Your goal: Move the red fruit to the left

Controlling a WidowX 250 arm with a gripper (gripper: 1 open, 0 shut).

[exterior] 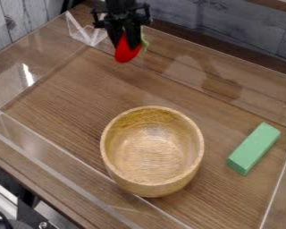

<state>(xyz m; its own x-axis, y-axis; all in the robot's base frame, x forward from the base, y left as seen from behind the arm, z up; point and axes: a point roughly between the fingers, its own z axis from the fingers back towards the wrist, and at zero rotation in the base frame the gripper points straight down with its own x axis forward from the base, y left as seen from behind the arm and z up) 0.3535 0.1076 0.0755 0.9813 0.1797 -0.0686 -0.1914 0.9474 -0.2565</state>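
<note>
The red fruit [128,48] hangs in the grip of my gripper [125,36] at the back left of the wooden table, just above its surface. The gripper's dark fingers point steeply down and are shut on the fruit's top, and its green leafy end shows at their right side. The lower red part of the fruit shows below the fingers.
A wooden bowl [153,149] stands in the middle front of the table. A light green rectangular block [254,148] lies at the right. Clear plastic walls [38,154] fence the table's edges, with a clear bracket [86,29] just left of the gripper.
</note>
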